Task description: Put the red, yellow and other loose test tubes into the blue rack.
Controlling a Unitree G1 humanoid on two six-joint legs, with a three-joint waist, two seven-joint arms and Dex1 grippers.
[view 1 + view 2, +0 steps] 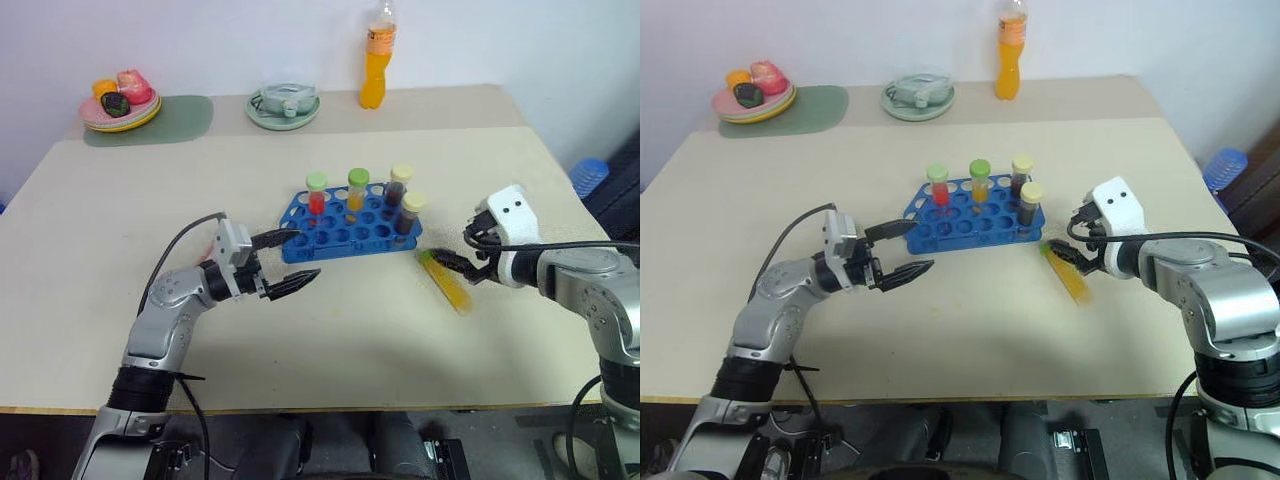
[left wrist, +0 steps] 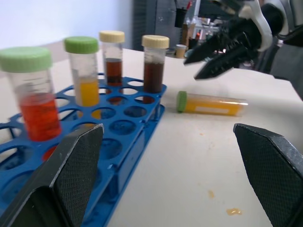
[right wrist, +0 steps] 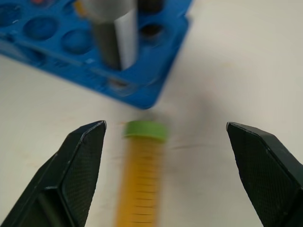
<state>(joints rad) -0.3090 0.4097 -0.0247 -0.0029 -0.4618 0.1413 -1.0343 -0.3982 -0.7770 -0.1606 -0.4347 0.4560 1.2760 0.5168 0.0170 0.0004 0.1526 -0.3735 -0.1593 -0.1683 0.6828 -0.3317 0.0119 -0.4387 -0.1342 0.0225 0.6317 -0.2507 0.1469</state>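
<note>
The blue rack (image 1: 350, 225) on the bench (image 1: 120, 290) holds four upright tubes, red, orange and two dark, while a green-capped yellow tube (image 1: 446, 282) lies loose just beside it, under the wide-open right hand (image 1: 462, 262); the left hand (image 1: 290, 262) hovers open at the rack's near-left corner.

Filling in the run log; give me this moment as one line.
rack: four tubes upright | yellow tube: lying on table beside rack | right gripper: open over it | left gripper: open, empty

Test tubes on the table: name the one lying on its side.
The green-capped plastic tube of yellow liquid lies flat on the table beside the blue rack; the other four stand upright in it.
</note>
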